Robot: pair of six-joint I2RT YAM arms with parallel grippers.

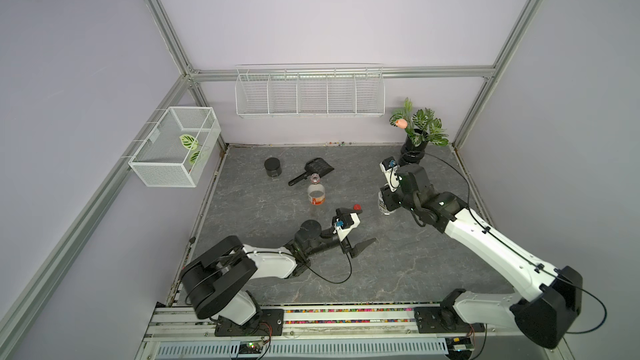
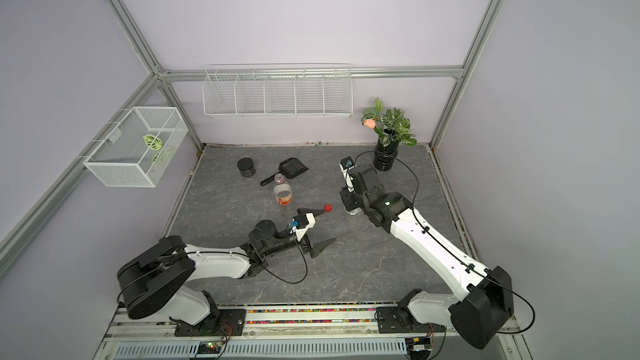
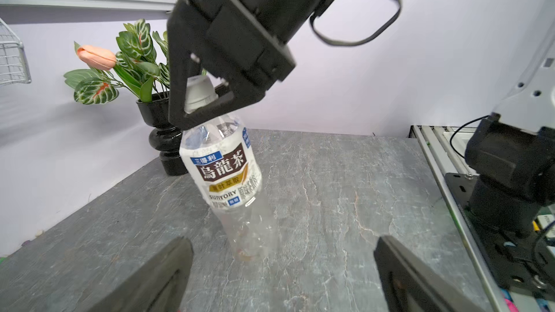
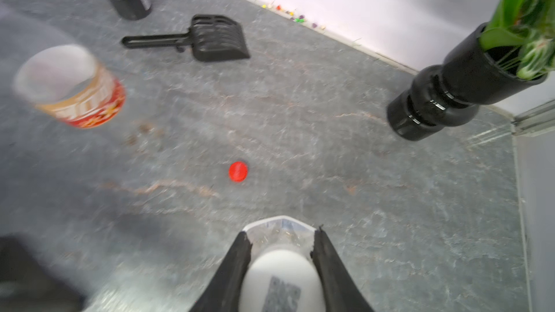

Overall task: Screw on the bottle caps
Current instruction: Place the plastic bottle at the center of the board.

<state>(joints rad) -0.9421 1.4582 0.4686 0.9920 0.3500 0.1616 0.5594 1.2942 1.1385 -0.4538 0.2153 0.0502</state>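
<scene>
White cap (image 4: 282, 277): sitting between the right gripper's (image 3: 204, 102) closed fingers, on the neck of the short bottle (image 3: 223, 172), which is leaning rather than standing straight.
Step in hand: seemingly carrying the short bottle aside with this cap on; how tight it is, I cannot tell.
Left gripper (image 1: 358, 226): standing wide open and empty, at about 8 o'clock from the short bottle.
Red cap (image 1: 356, 207): lying loose on the table (image 1: 398, 271), just past the left gripper's upper fingertip.
Tall bottle (image 1: 316, 192): standing uncapped at 10 o'clock from the red cap.
Next move: probably calling for setting the short bottle down and letting go, then fetching the red cap.
</scene>
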